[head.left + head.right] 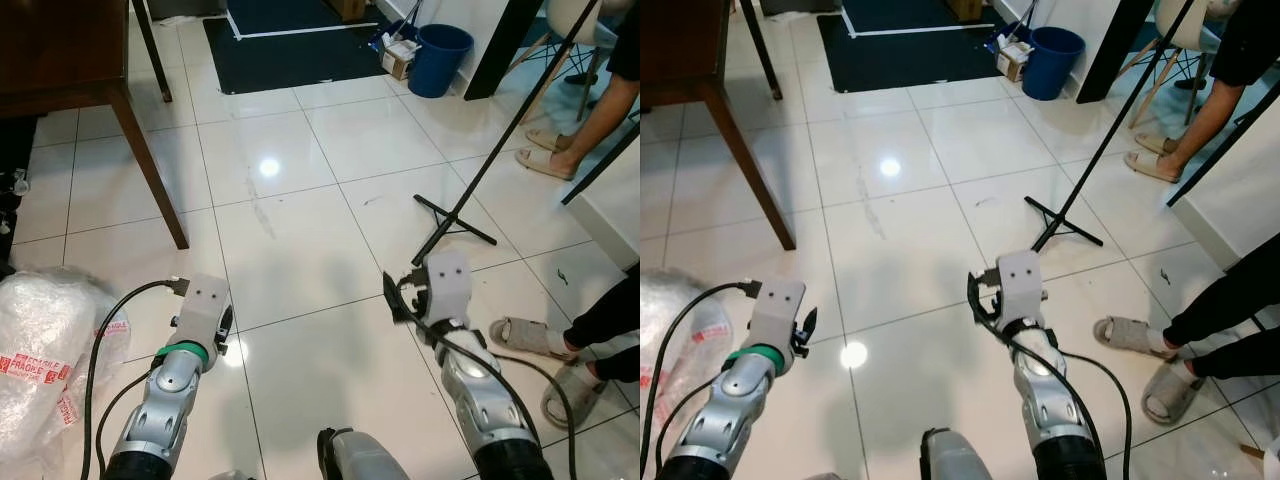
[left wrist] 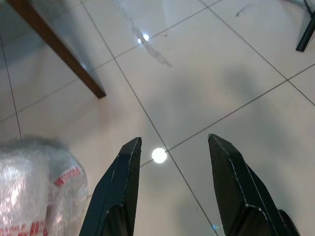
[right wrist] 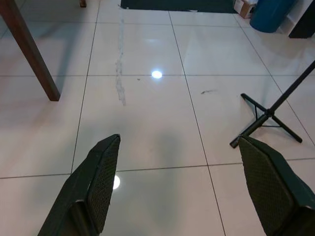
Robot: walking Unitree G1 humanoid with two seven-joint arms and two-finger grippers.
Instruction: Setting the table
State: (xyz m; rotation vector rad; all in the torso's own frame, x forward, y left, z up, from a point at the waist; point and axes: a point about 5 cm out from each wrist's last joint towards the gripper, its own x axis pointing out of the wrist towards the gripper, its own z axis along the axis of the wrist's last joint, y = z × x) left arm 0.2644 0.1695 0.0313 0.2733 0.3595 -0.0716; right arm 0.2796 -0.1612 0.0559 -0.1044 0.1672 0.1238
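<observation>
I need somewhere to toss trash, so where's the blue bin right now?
In the left eye view the blue bin stands far ahead on the robot's right, beside a small cardboard box at the dark mat's corner.

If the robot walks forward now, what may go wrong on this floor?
1. The black tripod stand has legs spread on the glossy white tiled floor ahead of the right gripper; a foot might catch one.
2. A person's sandalled feet are beside the right arm; a turn may hit them.

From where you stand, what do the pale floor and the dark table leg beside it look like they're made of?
The pale floor looks like glossy glazed tile: grout lines and a sharp lamp reflection. The dark table leg looks like brown stained wood with a smooth finish, though a wood-look coating can't be ruled out.
</observation>
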